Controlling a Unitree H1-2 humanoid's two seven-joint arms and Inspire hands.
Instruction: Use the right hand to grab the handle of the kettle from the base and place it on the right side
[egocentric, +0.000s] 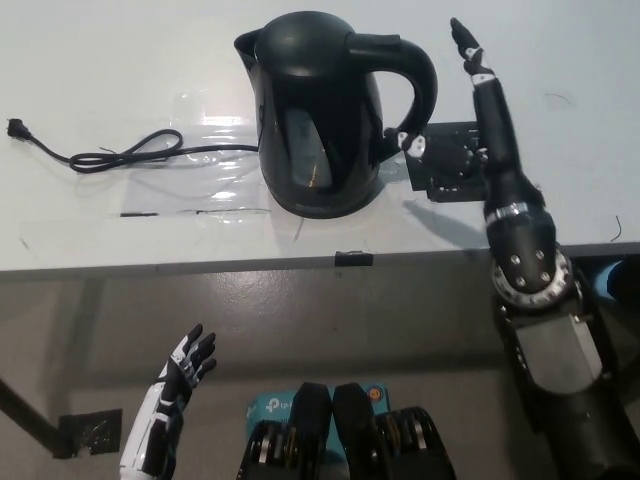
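Observation:
A black kettle (320, 110) stands upright on its base on the white table (120, 60), its handle (418, 85) pointing right. My black right hand (480, 120) is open over the table just right of the handle, fingers spread, one reaching up past the handle and the thumb near the kettle's lower right side. It holds nothing. My white left hand (170, 390) rests open below the table edge at the lower left.
A black power cord (110, 155) runs left from the kettle across the table. A black square patch (460, 165) marks the table right of the kettle, partly under my right hand. A small black tape mark (351, 259) sits on the front edge.

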